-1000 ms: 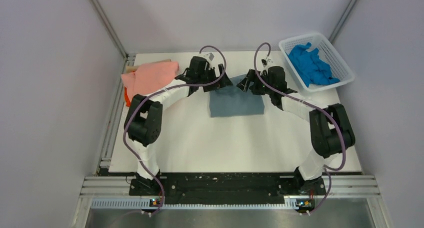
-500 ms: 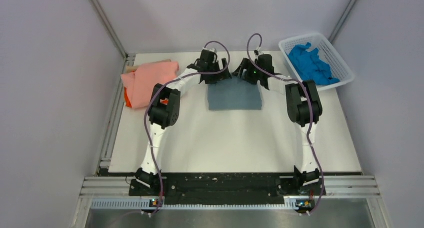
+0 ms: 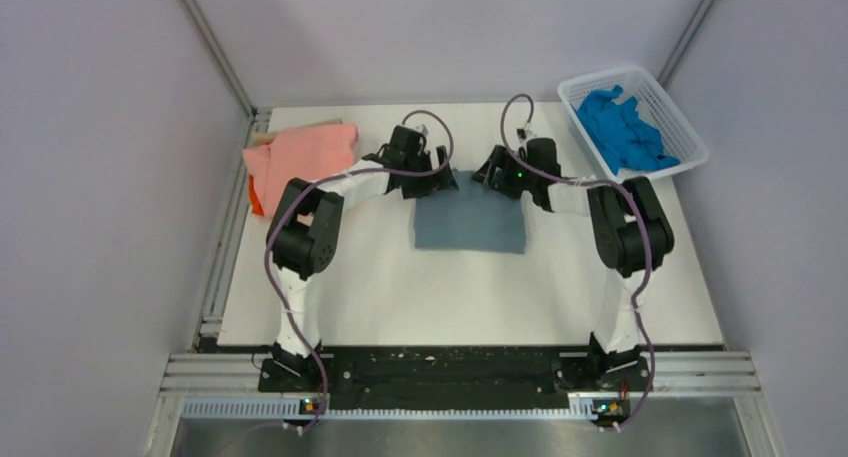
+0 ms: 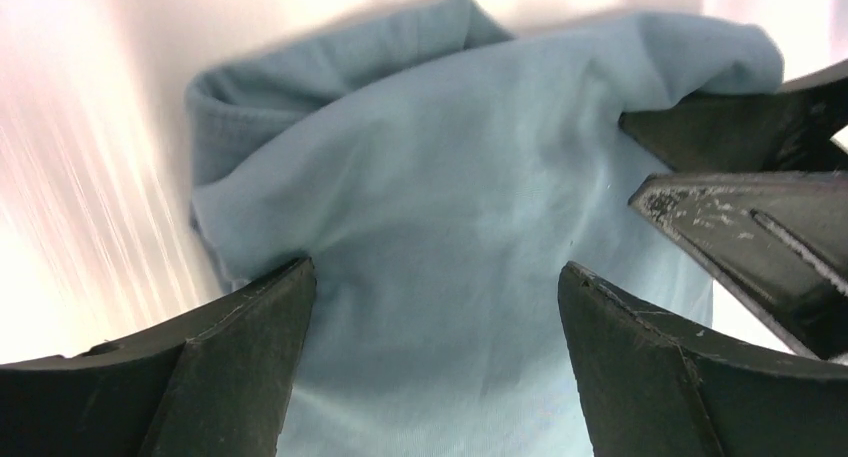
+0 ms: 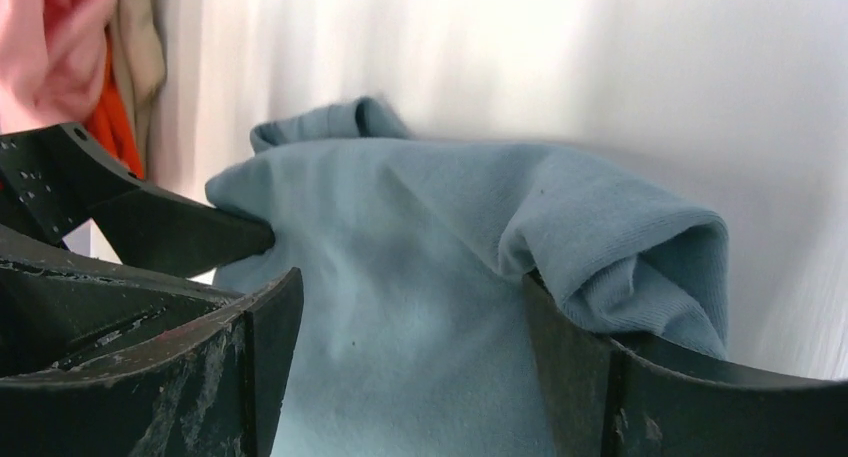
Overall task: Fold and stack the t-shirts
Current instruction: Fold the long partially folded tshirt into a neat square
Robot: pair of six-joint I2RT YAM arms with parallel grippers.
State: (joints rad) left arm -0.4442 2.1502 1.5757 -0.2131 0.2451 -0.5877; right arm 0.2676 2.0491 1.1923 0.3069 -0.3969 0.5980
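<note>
Evidently the left gripper (image 4: 435, 272) and right gripper (image 5: 410, 282) sit at the far edge of the dusty grey-blue t-shirt (image 3: 470, 225), one at each corner, likely so the edge can be taken evenly for a fold. The left is spread wide, cloth lying loose between its fingers. The right is likewise released, a rolled hem bunched against one finger. Outward of the left lies the salmon-pink t-shirt (image 3: 300, 155) over an orange one (image 3: 255, 193). Outward of the right, the bright blue one (image 3: 622, 129) fills the basket (image 3: 668, 102).
</note>
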